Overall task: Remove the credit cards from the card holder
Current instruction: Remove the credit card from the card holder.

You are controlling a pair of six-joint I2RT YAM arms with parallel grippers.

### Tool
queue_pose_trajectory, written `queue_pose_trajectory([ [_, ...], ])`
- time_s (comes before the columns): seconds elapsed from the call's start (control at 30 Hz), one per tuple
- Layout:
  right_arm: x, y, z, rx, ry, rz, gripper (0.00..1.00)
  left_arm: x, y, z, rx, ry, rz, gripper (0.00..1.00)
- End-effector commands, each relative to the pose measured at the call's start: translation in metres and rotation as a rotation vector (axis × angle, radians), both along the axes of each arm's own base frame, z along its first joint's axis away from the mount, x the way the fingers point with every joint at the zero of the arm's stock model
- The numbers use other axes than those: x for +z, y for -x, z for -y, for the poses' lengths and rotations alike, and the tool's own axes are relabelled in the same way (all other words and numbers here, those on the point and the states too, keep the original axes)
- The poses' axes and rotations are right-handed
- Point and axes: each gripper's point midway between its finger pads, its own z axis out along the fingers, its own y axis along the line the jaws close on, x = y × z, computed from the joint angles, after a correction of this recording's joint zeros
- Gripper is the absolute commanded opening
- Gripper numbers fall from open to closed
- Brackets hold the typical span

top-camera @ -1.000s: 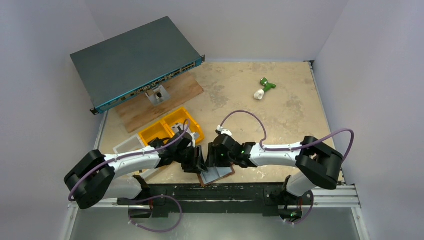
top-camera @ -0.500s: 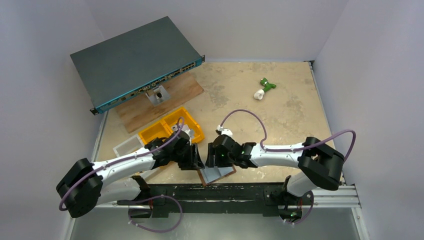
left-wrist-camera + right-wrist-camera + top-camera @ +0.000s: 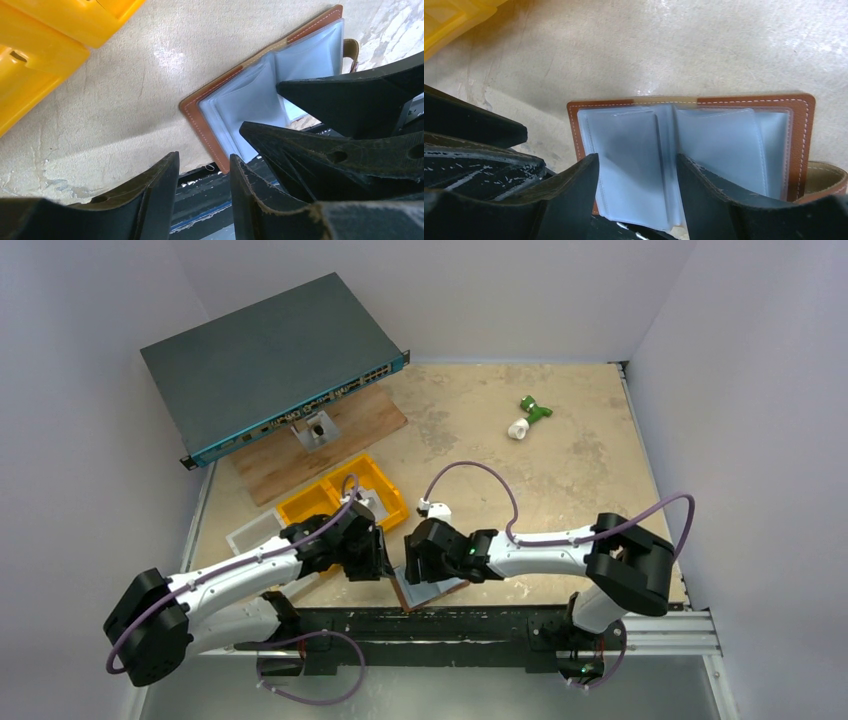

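Observation:
The card holder [image 3: 432,592], a brown leather wallet, lies open flat at the table's near edge. It also shows in the left wrist view [image 3: 200,120] and the right wrist view [image 3: 744,100]. Pale grey-blue plastic sleeves [image 3: 629,145] fill both halves, also seen in the left wrist view [image 3: 250,95]. Its snap tab [image 3: 824,177] sticks out at the right. My right gripper [image 3: 637,157] is open, its jaws straddling the left half of the sleeves just above them. My left gripper [image 3: 203,157] is open and empty at the wallet's left corner, close beside the right gripper's fingers [image 3: 350,95].
A yellow bin [image 3: 340,495] and a clear tray [image 3: 255,532] stand just left of and behind the left gripper. A network switch [image 3: 270,360] rests on a wooden board [image 3: 330,435] at the back left. A green and white part [image 3: 528,418] lies at the back right.
Both grippers have shifted a little to the left. The right gripper now sits over the wallet's left half. The left arm has turned a little. The wallet has not moved.

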Motion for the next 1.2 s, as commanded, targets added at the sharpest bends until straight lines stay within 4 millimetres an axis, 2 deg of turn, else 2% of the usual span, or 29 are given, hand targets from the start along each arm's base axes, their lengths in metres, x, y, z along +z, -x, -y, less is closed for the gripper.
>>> queue_pose_trajectory([
  [0.0,-0.02,0.006,0.007,-0.002,0.079,-0.029,0.57,0.01,-0.004,0.01,-0.021,0.027,0.013,0.41],
  [0.07,-0.028,0.011,0.01,-0.005,0.083,-0.06,0.53,0.011,-0.004,0.012,-0.032,0.038,0.012,0.41],
  [0.17,-0.036,0.027,0.007,-0.003,0.033,-0.139,0.42,0.011,-0.003,0.017,-0.052,0.051,0.0,0.4],
  [0.37,-0.046,0.037,0.009,-0.038,-0.019,-0.206,0.19,0.008,-0.001,0.022,-0.065,0.069,-0.015,0.37],
  [0.5,-0.051,0.036,0.014,-0.068,-0.049,-0.236,0.11,0.008,-0.001,0.024,-0.068,0.075,-0.017,0.36],
  [1.17,-0.068,0.036,0.024,-0.101,-0.111,-0.321,0.04,-0.008,0.008,0.008,-0.056,-0.017,-0.059,0.34],
])
